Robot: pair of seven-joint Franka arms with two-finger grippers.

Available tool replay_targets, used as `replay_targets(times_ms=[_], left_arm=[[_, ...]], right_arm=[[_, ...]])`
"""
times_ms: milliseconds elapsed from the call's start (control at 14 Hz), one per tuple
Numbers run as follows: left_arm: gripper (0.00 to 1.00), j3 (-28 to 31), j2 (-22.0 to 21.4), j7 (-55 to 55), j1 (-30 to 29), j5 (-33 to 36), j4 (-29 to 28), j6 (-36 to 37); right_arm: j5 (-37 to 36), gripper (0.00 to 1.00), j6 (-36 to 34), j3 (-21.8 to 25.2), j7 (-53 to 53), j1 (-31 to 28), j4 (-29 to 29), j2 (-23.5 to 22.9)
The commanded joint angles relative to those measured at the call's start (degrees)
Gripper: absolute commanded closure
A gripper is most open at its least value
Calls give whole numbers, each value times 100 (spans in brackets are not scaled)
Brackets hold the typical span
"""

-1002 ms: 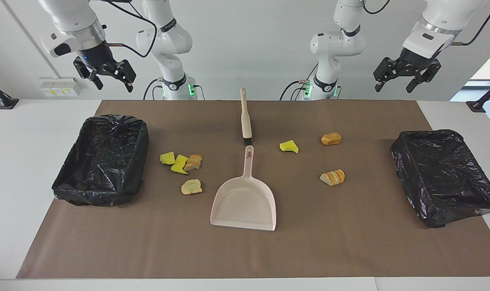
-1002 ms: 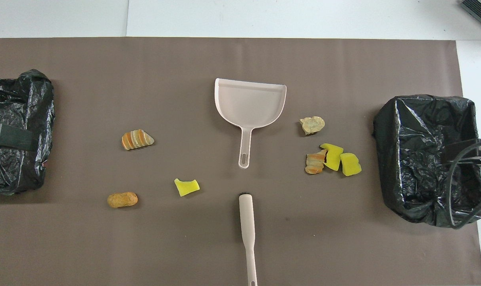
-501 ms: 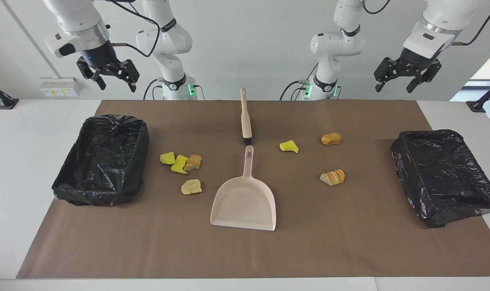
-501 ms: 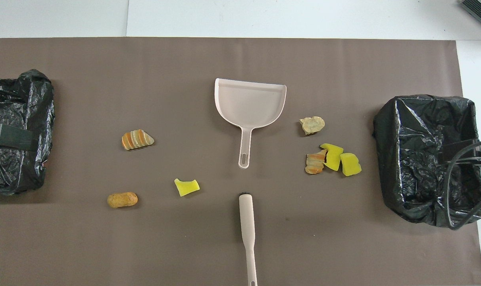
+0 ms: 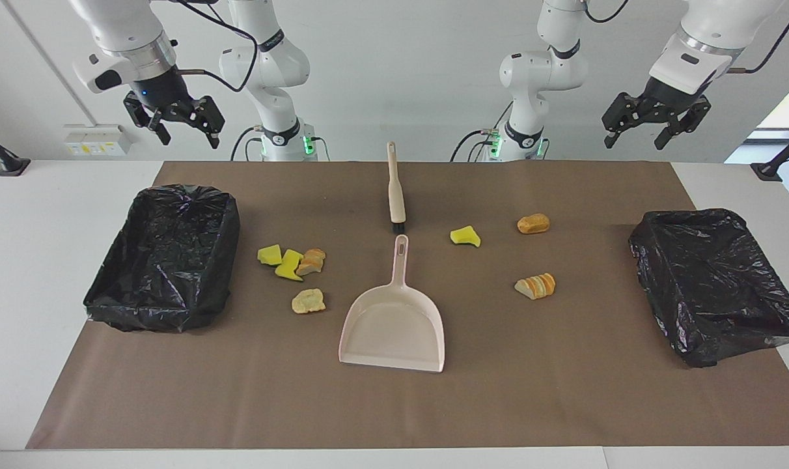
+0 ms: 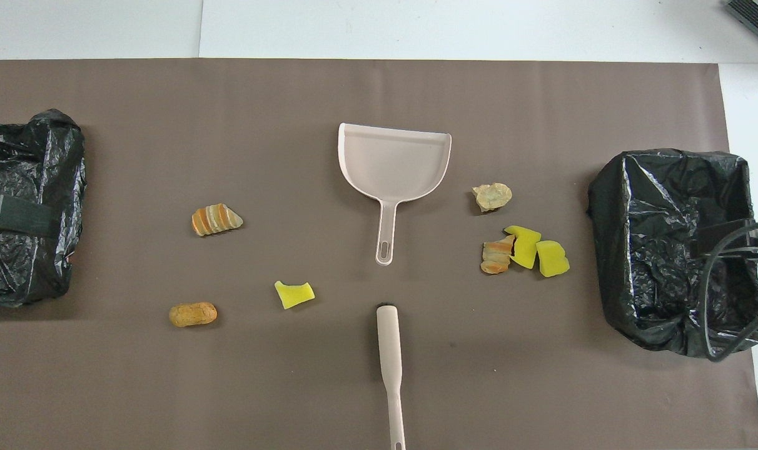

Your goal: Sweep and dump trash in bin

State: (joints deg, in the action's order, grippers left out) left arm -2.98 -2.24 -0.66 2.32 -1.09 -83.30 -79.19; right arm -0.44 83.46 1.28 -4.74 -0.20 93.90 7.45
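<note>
Several pieces of trash lie on the brown mat. Two yellow chunks (image 5: 278, 260), a bread slice (image 5: 312, 260) and a tan lump (image 5: 308, 301) sit beside the bin (image 5: 153, 312) at the right arm's end. A yellow chunk (image 5: 465, 236), an orange lump (image 5: 533, 223) and a sliced piece (image 5: 536, 286) lie toward the other bin (image 5: 700, 218). The beige dustpan (image 5: 394, 326) and the brush (image 5: 396, 192) lie mid-table, the brush nearer the robots. My right gripper (image 5: 187, 133) and left gripper (image 5: 634, 133) hang open and empty, high over the two bins.
Both bins are lined with black bags, one at each end of the mat (image 6: 379, 387). In the overhead view the dustpan (image 6: 394, 162) opens away from the robots and the brush (image 6: 389, 350) points its bristles at the pan's handle.
The right gripper has not moved. The left gripper and everything on the table have stayed put.
</note>
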Motion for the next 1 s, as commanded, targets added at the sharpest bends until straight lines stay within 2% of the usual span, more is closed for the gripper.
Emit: replay_targets(times_ms=[0,930], left_arm=[[0,-36,-136,-13,-74,-49,-151,-17],[0,-141,-145,-65,57,-58,-178,9]], right_arm=[[115,0,56,12,52,-16,-12,2],[115,0,65,12,52,-16,-3,2]])
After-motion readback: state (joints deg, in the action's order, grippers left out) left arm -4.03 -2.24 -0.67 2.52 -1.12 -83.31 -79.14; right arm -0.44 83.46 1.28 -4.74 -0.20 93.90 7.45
